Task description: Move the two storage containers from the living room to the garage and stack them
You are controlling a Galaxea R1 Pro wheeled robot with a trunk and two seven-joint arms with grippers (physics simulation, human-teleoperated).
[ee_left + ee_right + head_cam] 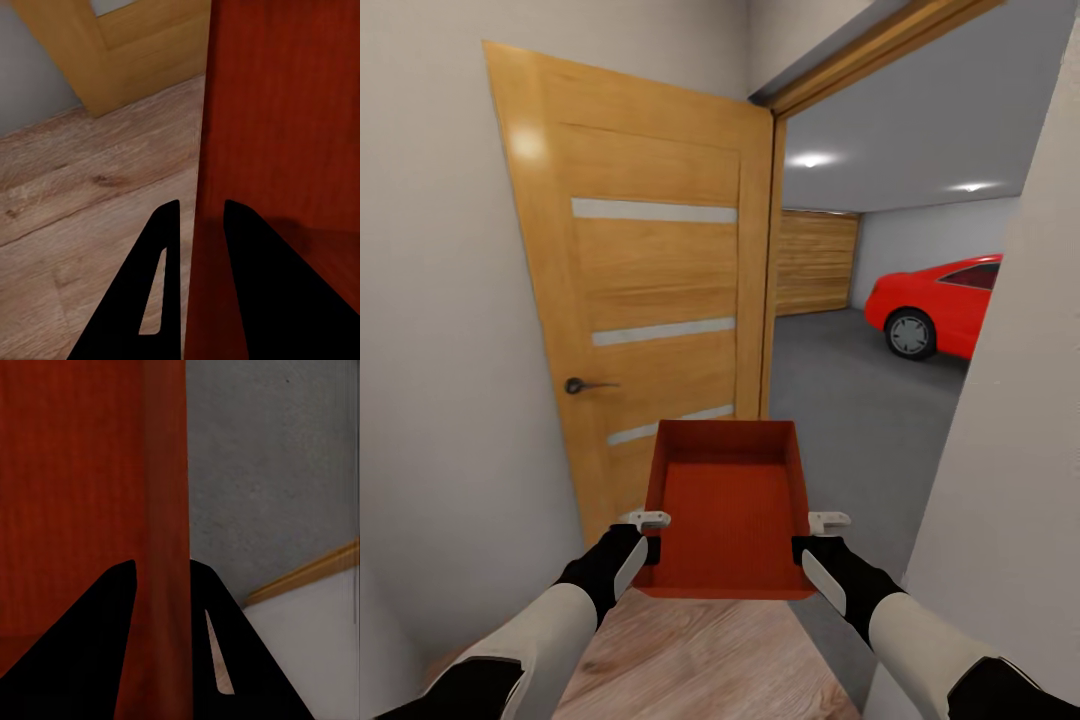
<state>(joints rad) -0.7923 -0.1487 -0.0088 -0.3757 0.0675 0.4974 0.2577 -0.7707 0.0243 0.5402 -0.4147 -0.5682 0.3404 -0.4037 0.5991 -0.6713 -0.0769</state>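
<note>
The robot stood at the threshold of the garage, a bare room with grey-white walls (935,235), a horizontal wood-plank door wall (815,262) at the far end and a bright red car (943,305) parked to the right. Ahead of it lay the dark grey concrete floor (850,400); under its arms there was light wood plank flooring (705,655). An orange-brown panelled wooden door (650,300) with a dark lever handle (585,385) stood swung open on the left, close beside the load.

Carried between the two arms was one orange-red rectangular open-top storage container (728,505), held level and clear of the ground, its long axis pointing straight ahead through the opening. The left pincer (648,521) was clamped on the container's left long wall, one finger inside and one outside; the right pincer (828,521) gripped the right wall the same way. Both arms were equally near, one on each side.

The way forward looked open, though I judged the gap to the door leaf tight.
</note>
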